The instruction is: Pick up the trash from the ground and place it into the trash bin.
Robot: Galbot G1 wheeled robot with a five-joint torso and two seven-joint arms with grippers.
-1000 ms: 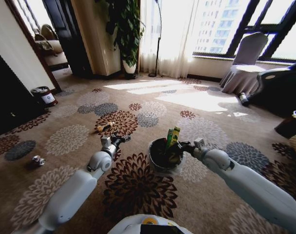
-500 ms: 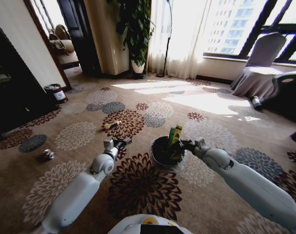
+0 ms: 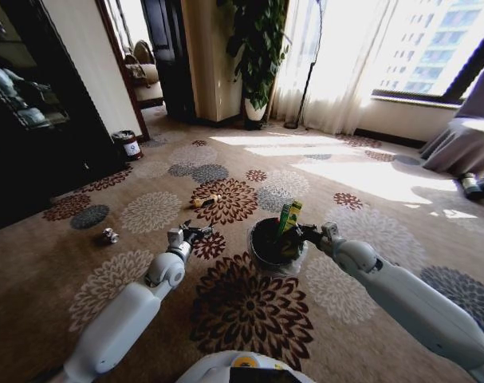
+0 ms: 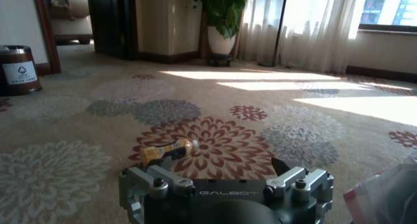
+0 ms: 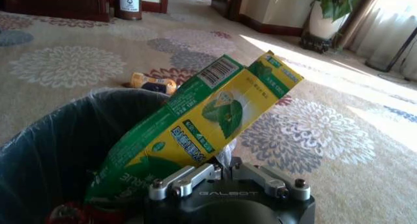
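Camera has swung left; both arms unchanged. Right gripper (image 3: 303,234) stays closed on the bin (image 3: 261,254) rim, carton (image 3: 287,217) inside. Left gripper (image 3: 195,231) open, empty; bottle (image 3: 206,200) and can (image 3: 108,235) remain.

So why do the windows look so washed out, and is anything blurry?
Head view: sun blows out the windows and throws bright patches on the carpet; straight lines bend toward the edges. Right wrist view: the green-and-yellow carton is sharp, the room behind soft.

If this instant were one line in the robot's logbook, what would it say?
right gripper: shut on trash bin rim, green-and-yellow carton in bin | left gripper: open, empty, above carpet | litter on floor: yellow bottle, small can
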